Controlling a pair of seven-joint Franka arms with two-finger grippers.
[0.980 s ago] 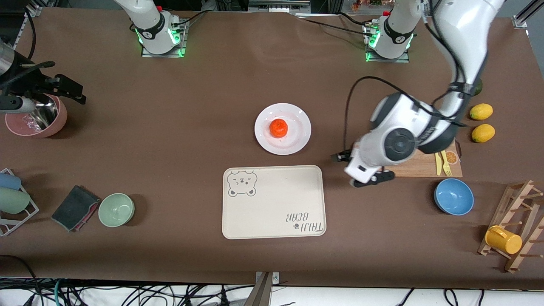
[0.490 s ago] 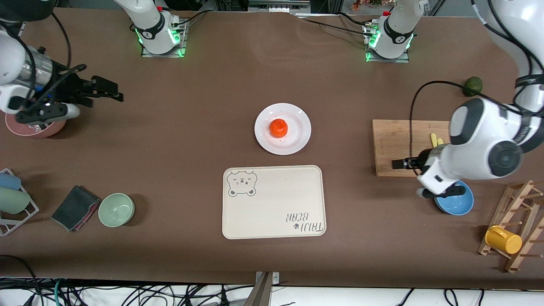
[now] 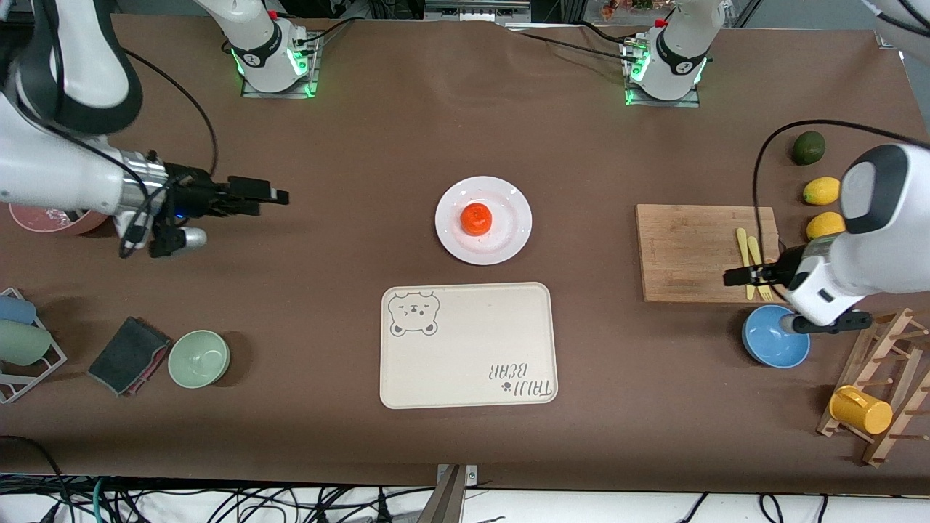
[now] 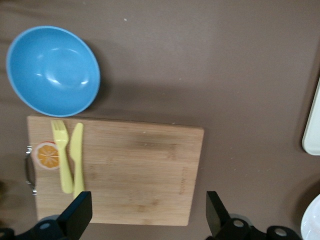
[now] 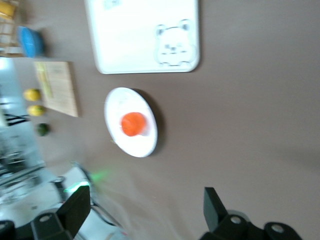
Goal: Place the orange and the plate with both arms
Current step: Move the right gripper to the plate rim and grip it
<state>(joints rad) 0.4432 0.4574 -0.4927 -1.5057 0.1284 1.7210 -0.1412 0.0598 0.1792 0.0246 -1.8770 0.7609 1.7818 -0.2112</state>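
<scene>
Nearest the camera lies the cream rectangular bear-print tray [image 3: 468, 345]. Just past it, the small red-orange orange [image 3: 476, 219] sits in the round glossy white plate [image 3: 508, 231]. The left gripper [image 3: 734, 277], fingers spread and empty, hangs over the wooden cutting board [image 3: 690, 250]. The right gripper [image 3: 269, 195], likewise wide and empty, hovers over bare table toward its own end.

You see a glossy white plate [image 3: 484, 220], a dimpled orange [image 3: 476, 219], a matt brown surface [image 3: 363, 131], a grained wooden board [image 3: 690, 250], and a smooth, shiny blue bowl [image 4: 52, 70].
</scene>
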